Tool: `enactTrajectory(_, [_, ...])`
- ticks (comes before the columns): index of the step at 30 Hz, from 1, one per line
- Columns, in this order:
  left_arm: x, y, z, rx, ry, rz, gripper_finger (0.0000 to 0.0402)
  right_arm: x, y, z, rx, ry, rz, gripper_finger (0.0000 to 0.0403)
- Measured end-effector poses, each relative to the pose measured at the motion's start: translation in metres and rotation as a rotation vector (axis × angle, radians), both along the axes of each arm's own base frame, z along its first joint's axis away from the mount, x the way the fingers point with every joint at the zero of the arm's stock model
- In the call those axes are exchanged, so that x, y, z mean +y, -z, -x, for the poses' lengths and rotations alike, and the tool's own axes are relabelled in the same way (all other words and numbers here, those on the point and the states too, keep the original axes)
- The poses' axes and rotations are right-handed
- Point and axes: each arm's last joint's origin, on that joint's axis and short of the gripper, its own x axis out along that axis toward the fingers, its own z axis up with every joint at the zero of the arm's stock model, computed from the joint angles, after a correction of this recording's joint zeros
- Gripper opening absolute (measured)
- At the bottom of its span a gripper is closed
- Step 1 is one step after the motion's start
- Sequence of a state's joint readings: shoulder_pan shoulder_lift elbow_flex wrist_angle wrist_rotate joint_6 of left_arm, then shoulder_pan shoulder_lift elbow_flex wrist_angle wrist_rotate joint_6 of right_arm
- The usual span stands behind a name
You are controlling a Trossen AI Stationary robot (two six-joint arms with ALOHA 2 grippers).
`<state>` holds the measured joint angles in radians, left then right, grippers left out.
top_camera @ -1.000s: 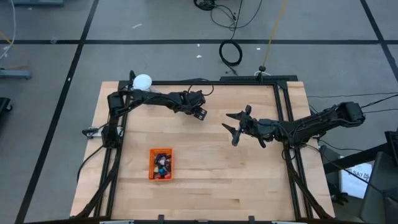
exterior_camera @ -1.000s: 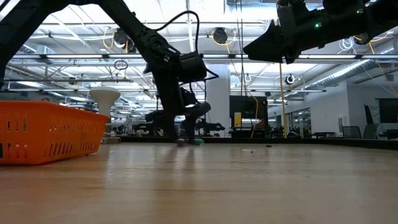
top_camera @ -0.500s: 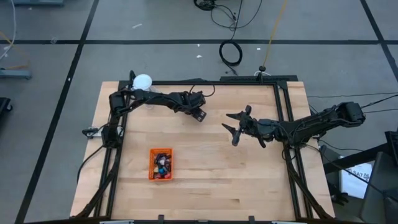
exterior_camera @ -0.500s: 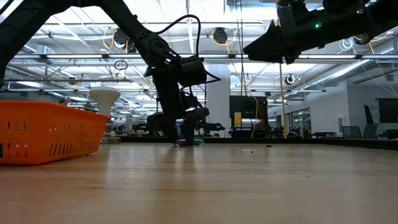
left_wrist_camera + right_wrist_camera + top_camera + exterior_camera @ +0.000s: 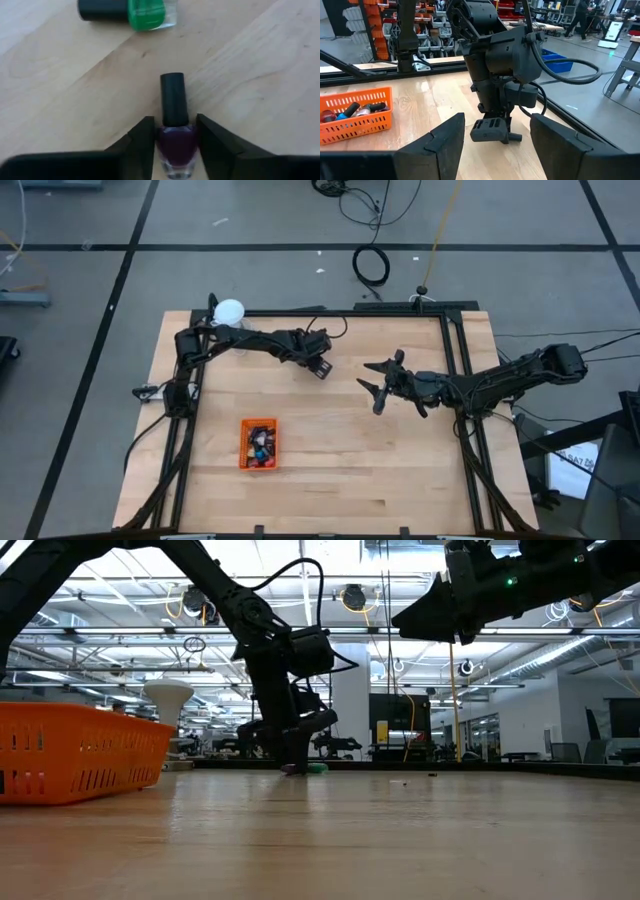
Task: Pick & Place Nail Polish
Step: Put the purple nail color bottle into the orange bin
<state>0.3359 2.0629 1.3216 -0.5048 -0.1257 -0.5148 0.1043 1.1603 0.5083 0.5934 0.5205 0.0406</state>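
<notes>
A purple nail polish bottle (image 5: 175, 145) with a black cap lies on its side on the table. My left gripper (image 5: 320, 366) is low over the table's far middle, with its fingers down on either side of the bottle's glass body. A green bottle (image 5: 127, 10) with a black cap lies on its side just beyond it; both bottles show as small spots in the low view (image 5: 316, 768). My right gripper (image 5: 372, 387) is open and empty, raised above the table to the right of the middle. Several more bottles lie in the orange tray (image 5: 259, 443). My left gripper pinches the purple bottle's glass body (image 5: 175, 150) between its two fingers (image 5: 142, 147), one on each side. The fingers come from above and grip across the bottle. The cap (image 5: 173, 100) sticks out ahead of the fingertips. The bottle lies flat on the table.
The orange tray (image 5: 70, 750) stands at the near left, also seen in the right wrist view (image 5: 355, 112). A white ball (image 5: 229, 310) on a clear stand is at the far left corner. Black frame rails run along the table's left, far and right sides.
My left gripper has come down a little toward the table over the purple bottle. My right arm has kept still.
</notes>
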Motion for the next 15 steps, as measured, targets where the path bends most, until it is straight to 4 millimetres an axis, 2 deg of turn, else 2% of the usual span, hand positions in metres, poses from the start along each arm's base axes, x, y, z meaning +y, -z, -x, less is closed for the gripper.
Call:
enactTrajectory(2, [0.0,0.0,0.0,0.003,0.017,0.001,0.0092,0.0,0.0,0.0,0.0,-0.001,0.0,0.0212])
enactTrajectory(10, [-0.001,-0.006,0.0,-0.009,0.101,-0.006,0.0089,0.0,0.0,0.0,0.002,-0.001,0.0,0.0212])
enactTrajectory(15, [-0.01,-0.03,0.005,-0.04,0.143,-0.009,0.0089,0.0,0.001,0.0,0.007,-0.001,0.0,0.0212])
